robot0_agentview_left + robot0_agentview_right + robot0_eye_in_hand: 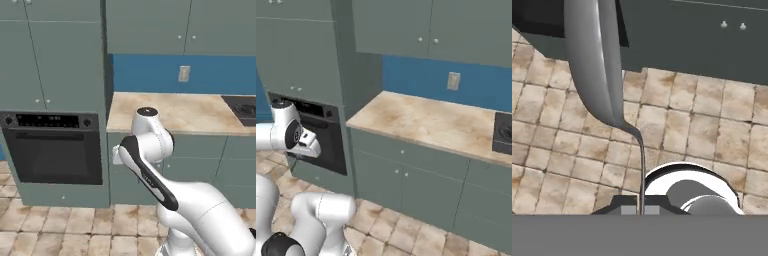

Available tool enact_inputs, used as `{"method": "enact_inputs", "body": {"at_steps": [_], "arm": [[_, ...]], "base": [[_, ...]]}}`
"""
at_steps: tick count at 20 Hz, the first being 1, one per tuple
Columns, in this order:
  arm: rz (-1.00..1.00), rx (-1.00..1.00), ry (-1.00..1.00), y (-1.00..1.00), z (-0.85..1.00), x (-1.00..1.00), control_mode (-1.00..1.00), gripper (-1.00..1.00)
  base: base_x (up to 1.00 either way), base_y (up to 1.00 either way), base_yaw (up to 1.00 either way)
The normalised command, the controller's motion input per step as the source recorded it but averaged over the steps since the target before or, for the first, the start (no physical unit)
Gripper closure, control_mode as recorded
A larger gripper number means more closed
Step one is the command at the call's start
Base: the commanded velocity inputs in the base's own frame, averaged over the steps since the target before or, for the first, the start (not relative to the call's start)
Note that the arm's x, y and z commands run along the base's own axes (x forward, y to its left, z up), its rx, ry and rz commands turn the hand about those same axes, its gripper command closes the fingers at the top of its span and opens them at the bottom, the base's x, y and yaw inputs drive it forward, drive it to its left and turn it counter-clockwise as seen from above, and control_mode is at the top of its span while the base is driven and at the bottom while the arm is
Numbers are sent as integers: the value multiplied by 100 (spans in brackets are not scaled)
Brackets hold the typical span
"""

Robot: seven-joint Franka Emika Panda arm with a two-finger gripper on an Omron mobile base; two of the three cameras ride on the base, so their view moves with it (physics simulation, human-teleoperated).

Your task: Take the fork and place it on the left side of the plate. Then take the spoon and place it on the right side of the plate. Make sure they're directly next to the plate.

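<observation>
Plainly, the jaws are pressed together on the thin handle of the spoon (597, 65), whose oval bowl juts out ahead of the gripper (641, 209), hanging over the tiled floor (712, 130) in front of the oven (54, 147). Right of the oven, the beige surface (185, 112) carries no plate that I can see. The pinch sits partway along the handle, so a swing could likely twist the spoon or let it slip to the floor.

The arm (150, 175) is folded high — gripper (640, 209) clamped tight, pointing floorward.
</observation>
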Motion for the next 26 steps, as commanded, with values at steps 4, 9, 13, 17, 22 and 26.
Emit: {"method": "enact_inputs", "body": {"at_steps": [4,9,13,17,22,26], "arm": [[0,0,0,0,0,0,100,100],[0,0,0,0,0,0,100,100],[0,0,0,0,0,0,100,100],[0,0,0,0,0,0,100,100],[0,0,0,0,0,0,100,100],[0,0,0,0,0,0,100,100]], "base": [[-14,0,100],[-10,0,100],[-9,0,100],[5,-3,99],[38,-3,93],[100,-1,67]]}}
